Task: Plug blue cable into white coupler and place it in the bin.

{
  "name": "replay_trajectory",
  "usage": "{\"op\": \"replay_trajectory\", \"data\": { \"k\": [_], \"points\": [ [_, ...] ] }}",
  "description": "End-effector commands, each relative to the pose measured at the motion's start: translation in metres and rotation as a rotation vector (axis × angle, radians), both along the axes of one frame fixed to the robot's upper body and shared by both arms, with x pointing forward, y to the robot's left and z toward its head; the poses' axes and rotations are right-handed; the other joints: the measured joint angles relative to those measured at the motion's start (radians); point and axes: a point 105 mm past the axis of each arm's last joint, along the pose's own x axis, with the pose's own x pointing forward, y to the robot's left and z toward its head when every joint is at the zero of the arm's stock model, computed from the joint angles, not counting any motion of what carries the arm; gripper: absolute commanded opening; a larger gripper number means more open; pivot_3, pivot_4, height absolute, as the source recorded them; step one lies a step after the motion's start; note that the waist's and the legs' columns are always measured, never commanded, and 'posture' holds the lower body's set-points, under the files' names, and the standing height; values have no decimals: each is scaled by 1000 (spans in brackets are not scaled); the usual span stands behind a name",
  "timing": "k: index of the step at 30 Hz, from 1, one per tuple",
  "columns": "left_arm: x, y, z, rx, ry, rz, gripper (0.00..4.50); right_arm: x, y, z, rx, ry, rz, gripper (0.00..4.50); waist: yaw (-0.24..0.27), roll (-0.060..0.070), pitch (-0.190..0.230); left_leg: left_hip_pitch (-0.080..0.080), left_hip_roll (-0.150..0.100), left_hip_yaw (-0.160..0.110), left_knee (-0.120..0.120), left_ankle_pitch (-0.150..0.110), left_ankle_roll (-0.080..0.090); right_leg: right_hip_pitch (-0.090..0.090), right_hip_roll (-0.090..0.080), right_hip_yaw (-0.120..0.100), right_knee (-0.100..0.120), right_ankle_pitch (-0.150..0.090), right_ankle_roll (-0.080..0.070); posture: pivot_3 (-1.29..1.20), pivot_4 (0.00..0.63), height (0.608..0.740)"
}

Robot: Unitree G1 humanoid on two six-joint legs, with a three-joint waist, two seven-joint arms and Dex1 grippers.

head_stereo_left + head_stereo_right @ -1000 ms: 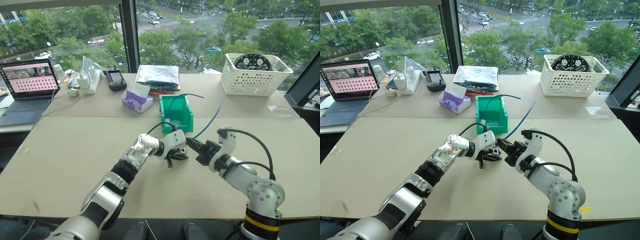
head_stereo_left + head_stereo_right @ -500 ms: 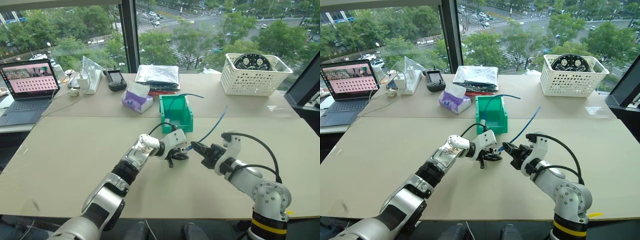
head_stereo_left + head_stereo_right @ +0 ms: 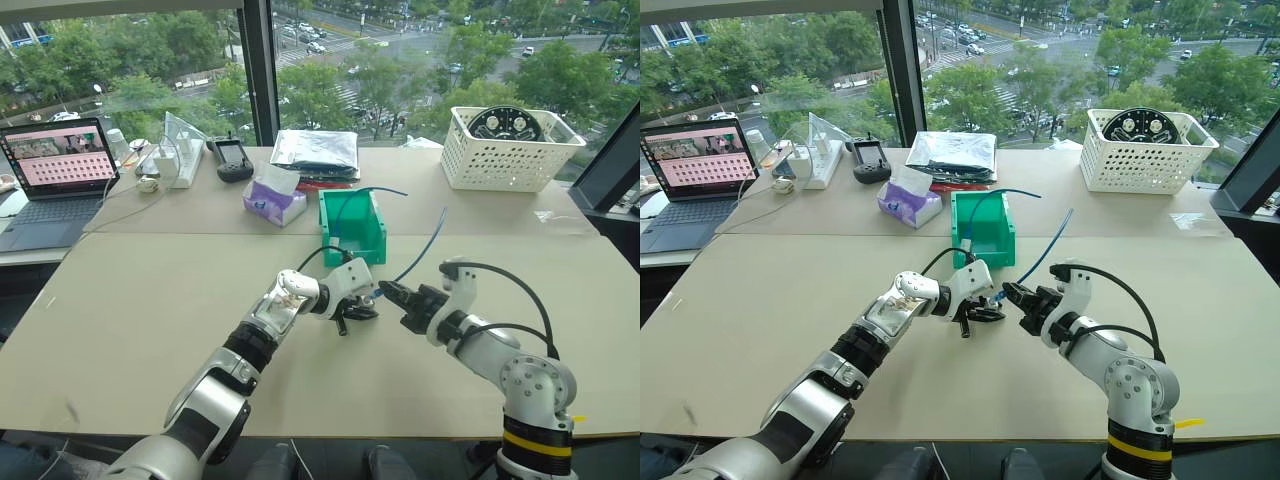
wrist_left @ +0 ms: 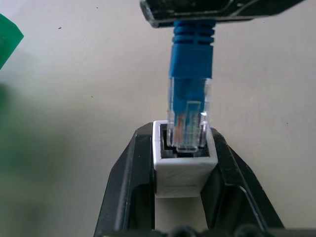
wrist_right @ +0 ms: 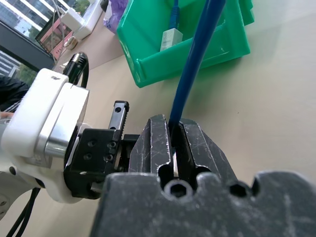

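Observation:
The white coupler (image 4: 183, 170) sits clamped between my left gripper's (image 3: 358, 310) two black fingers, socket facing outward. The blue cable's (image 3: 425, 245) clear plug (image 4: 189, 113) has its tip in the socket, while most of the plug stands outside it. My right gripper (image 3: 388, 291) is shut on the cable just behind the plug's blue boot, facing the left gripper over the table. From there the cable (image 5: 195, 64) rises up and back to the right. The green bin (image 3: 352, 225) stands just behind both grippers.
Inside the bin lies another blue cable with a white coupler (image 5: 170, 37). Behind it are a tissue pack (image 3: 272, 200) and a dark bag (image 3: 315, 152), with a white lattice basket (image 3: 510, 150) at the back right. A laptop (image 3: 55, 165) sits at the far left.
My right arm's elbow has shifted a little and the cable's free end leans slightly differently. My left gripper stays in place and my right one has moved slightly down and to the right, with both holds unchanged.

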Motion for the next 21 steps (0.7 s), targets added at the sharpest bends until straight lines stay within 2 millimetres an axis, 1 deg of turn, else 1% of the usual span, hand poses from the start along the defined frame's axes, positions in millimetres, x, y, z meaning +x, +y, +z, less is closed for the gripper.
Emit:
{"op": "replay_trajectory", "data": {
  "k": [1, 7, 10, 14, 17, 21],
  "points": [
    [-3, 1, -11, 35, 23, 4, 696, 4, -1, 13, -7, -67, 6, 0, 0, 0, 0, 0, 0, 0, 0, 0, 0, 0, 0, 0, 0, 0, 0, 0, 150, 727],
    [-3, 1, -9, 33, 19, 4, 696, 6, -1, 13, -29, -73, 18, 0, 0, 0, 0, 0, 0, 0, 0, 0, 0, 0, 0, 0, 0, 0, 0, 0, 150, 727],
    [-2, 2, -8, 30, 16, 8, 696, 4, 2, 11, -35, -71, 31, 0, 0, 0, 0, 0, 0, 0, 0, 0, 0, 0, 0, 0, 0, 0, 0, 0, 150, 727],
    [-5, -6, 4, -49, 73, 18, 696, 4, 9, 10, -13, -67, 32, 0, -2, 0, 0, 0, 0, 0, 0, 0, 0, 0, 0, 0, 0, 0, 0, 0, 150, 727],
    [-6, -8, 7, -53, 79, 20, 696, 3, 12, 11, -16, -73, 29, 0, -5, 0, 0, 0, 0, 0, 0, 0, 0, -1, 0, 0, 0, 0, 0, 0, 150, 727],
    [-7, -8, 13, -52, 83, 16, 696, 1, 15, 9, -88, -84, 30, 0, -9, 0, 0, -1, 0, 0, 0, 0, 0, -1, 0, 0, 1, 0, 0, 0, 150, 727]
  ]
}}
